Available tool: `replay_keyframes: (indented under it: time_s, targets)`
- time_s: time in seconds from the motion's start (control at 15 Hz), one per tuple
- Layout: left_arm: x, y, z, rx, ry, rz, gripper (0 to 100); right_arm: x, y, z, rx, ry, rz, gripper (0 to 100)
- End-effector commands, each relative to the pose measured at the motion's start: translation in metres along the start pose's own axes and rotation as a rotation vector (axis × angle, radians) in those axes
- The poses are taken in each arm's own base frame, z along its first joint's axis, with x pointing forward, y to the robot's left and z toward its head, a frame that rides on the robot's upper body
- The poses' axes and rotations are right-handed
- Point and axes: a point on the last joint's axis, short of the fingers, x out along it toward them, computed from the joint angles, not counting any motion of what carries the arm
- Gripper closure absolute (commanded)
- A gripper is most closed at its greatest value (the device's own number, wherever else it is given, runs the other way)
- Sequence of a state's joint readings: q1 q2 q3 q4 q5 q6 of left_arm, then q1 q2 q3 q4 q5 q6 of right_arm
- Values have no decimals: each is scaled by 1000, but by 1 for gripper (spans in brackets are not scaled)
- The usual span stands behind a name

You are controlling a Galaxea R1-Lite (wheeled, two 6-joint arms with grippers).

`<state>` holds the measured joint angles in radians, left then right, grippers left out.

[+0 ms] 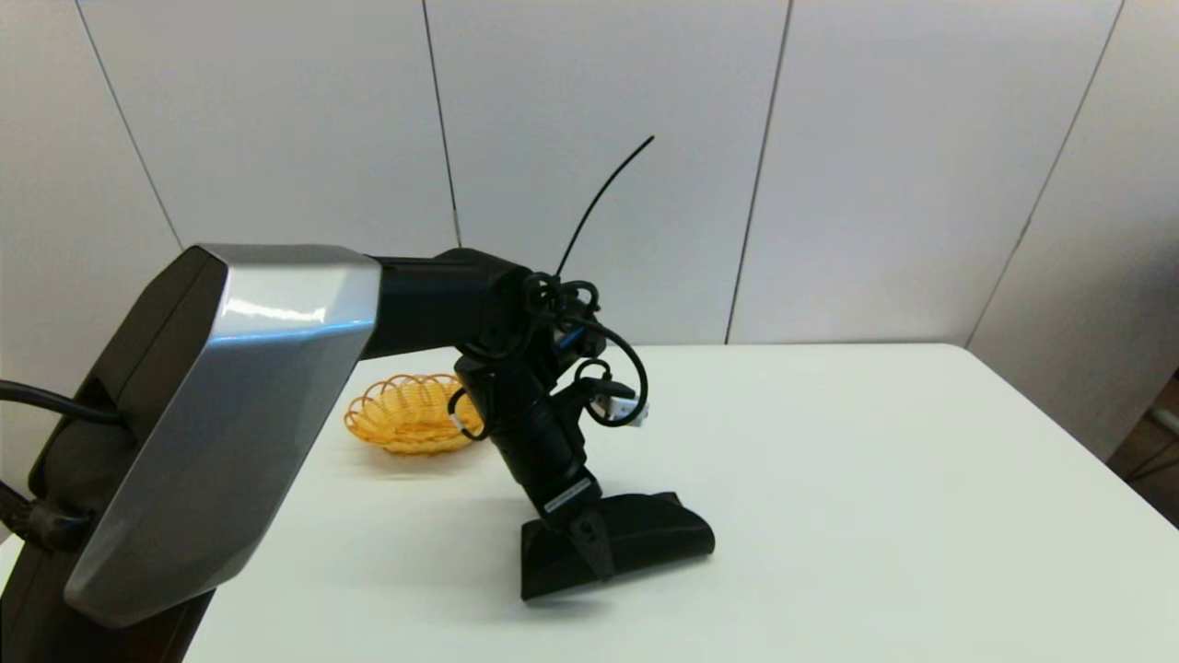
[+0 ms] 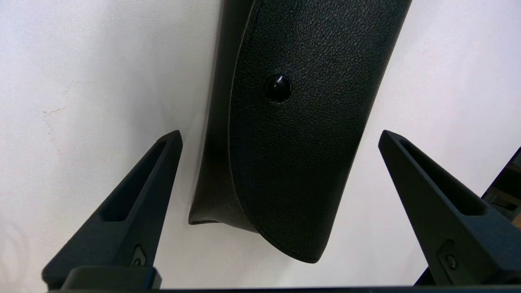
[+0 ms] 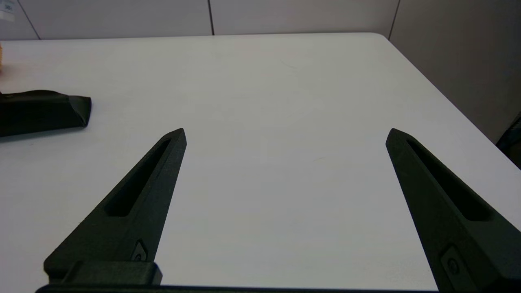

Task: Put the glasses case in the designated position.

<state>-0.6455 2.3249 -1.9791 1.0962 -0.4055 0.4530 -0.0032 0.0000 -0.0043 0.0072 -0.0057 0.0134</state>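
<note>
The matte black glasses case (image 1: 645,536) lies flat on the bare white tabletop (image 1: 875,516), to the right of the basket and nearer to me. No mark on the table shows the designated position. My left gripper (image 1: 603,545) reaches down over the case's middle and is open. In the left wrist view the case (image 2: 297,162) with its snap button lies between the two spread fingers (image 2: 134,203), with a gap on each side. My right gripper (image 3: 287,134) is open and empty, low over the table well to the right of the case (image 3: 40,112).
An orange-yellow wicker basket (image 1: 410,425) stands at the back left, behind the left arm. The table's right edge (image 1: 1087,451) and far edge meet grey wall panels. Loose black cables hang from the left wrist (image 1: 589,368).
</note>
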Motion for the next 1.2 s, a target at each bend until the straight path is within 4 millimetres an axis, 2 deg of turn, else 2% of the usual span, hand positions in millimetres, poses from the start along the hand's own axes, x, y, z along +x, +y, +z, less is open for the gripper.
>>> replay_keyframes:
  time_s: [0.07,0.53,0.93,1.07,1.2]
  targets:
    - [1,0,-1,-2,7,-5,100,0,0,0,0,0,0,0]
    - [-3,-2,-1,1,1,-2,100,0,0,0,0,0,0,0]
    - [-23,-12,-2,22,-43,20,100,0,0,0,0,2,1,0]
    - [-22,-11,-3,15,-39,18,100,0,0,0,0,2,0,0]
    - [-31,-8,-6,6,-57,30,100,0,0,0,0,0,1,0]
